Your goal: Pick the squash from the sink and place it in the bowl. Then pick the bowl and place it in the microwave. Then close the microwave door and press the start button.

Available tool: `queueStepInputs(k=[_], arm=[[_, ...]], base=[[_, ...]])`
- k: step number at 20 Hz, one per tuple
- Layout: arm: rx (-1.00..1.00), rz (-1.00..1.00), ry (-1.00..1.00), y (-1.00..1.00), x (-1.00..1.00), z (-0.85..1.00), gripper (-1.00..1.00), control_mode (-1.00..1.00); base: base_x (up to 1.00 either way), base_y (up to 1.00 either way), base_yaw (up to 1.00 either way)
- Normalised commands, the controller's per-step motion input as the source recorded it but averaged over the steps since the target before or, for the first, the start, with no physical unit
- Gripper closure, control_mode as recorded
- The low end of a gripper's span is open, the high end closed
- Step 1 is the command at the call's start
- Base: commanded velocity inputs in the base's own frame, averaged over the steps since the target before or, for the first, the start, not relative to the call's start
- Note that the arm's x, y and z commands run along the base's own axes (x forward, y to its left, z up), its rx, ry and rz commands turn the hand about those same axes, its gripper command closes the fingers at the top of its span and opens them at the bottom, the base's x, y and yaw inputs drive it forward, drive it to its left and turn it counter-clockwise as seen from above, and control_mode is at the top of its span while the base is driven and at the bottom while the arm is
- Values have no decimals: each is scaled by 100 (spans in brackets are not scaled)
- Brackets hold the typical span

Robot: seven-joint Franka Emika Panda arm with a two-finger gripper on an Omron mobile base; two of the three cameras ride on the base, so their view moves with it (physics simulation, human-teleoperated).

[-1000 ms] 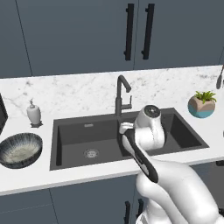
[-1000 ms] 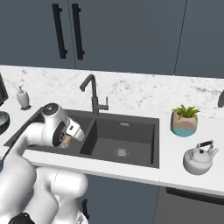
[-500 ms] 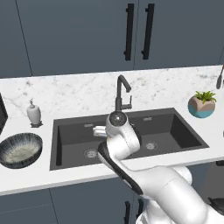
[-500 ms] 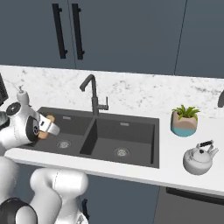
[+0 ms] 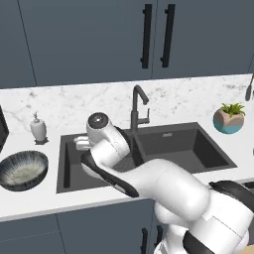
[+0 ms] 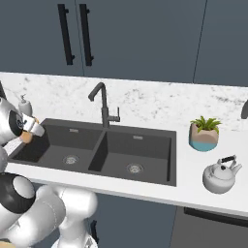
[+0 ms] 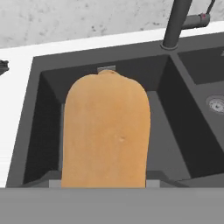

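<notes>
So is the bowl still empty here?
Empty: the bowl shows only its pale inside, while the squash hangs over the sink's left basin.

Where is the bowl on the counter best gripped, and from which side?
The bowl stands upright and open, left of the sink, and looks too wide to span. Probably pinch its near rim, coming straight down from above.
</notes>
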Motion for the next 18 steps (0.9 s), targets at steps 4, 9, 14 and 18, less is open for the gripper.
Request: queueStepInputs(k=[4, 9, 14, 18], arm=[[-11, 6, 17, 100, 15, 0, 100, -100], [-18, 0, 6, 96, 0, -1, 100, -100], [-12, 0, 3, 93, 0, -12, 100, -100], [-5, 0, 1, 76, 0, -5, 100, -100]], base=[[0, 0, 0], [0, 0, 0], [0, 0, 0], [0, 0, 0]])
